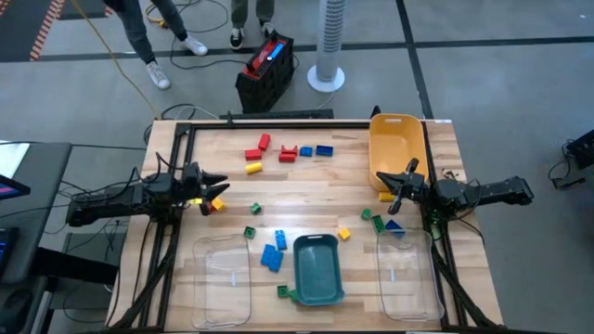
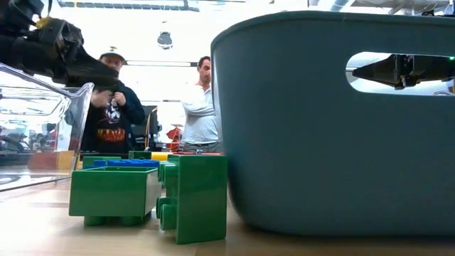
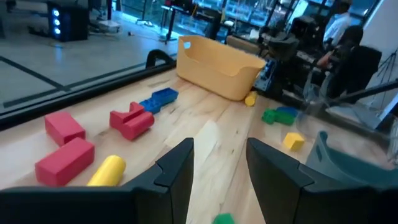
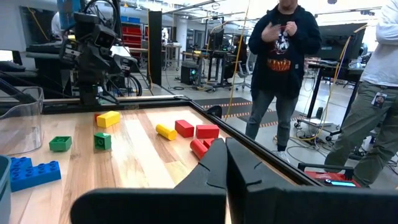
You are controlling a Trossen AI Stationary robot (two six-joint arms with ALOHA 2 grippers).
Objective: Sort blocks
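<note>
The left gripper [image 1: 215,186] hangs at the table's left side, jaws parted and holding nothing, just beside a yellow block [image 1: 217,203]. The right gripper [image 1: 394,184], jaws pressed together, waits beside the yellow bin [image 1: 397,139]. The other blocks [image 1: 287,151] lie scattered across the wooden table [image 1: 306,199].

No writing can be read anywhere in these views. The person's dark sweatshirt [image 4: 283,59] carries a red and orange print across the chest, seen in the right wrist view and again in the low view, but its letters are too blurred to make out. The red-topped black case [image 1: 265,70] on the floor beyond the bench shows a small lit blue panel, with nothing legible on it.
</note>
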